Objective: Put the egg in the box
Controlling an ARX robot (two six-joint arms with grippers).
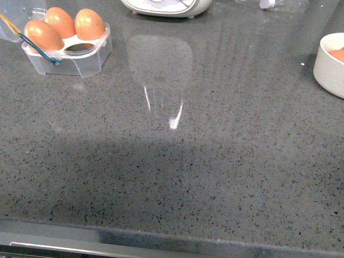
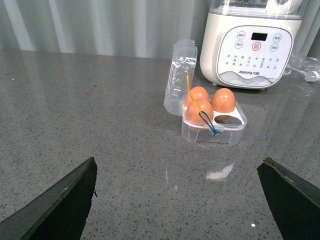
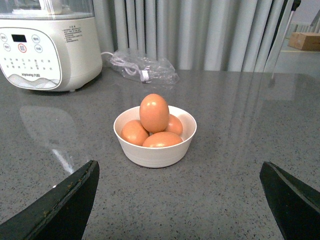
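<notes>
Egg [image 3: 154, 112]: sits upright on top of the pile in the white bowl [image 3: 156, 156], resting on three more brown eggs [image 3: 135, 132]. Nothing is holding it. The bowl is at the right edge of the tabletop [image 1: 177, 177], toward the far side; the front view cuts most of it off.

Box [image 1: 80, 60]: far left corner, well apart from the bowl. Clear lid [image 2: 180, 75] is swung open and stands up behind it. Three cups are filled with boxed eggs [image 2: 223, 100]; the fourth cup [image 2: 227, 119], on the near-right side, is empty. The yellow-and-blue cord [image 2: 202, 112] is draped over the near-left boxed egg.

Left gripper [image 2: 177, 192]: its fingers [image 2: 65, 200] are spread wide with nothing between them, hanging over bare counter short of the box.

Right gripper [image 3: 180, 192]: fingers [image 3: 70, 200] also spread wide and holding nothing. It is short of the bowl, not touching it.

Neither arm shows in the front view.

Other items: a white Joyoung appliance [image 2: 252, 45] with a button panel sits at the far edge, just beside the box. A clear bag [image 3: 142, 67] holding a cable lies at the far edge, beyond the bowl. A grey curtain [image 3: 210, 30] hangs behind the table.
</notes>
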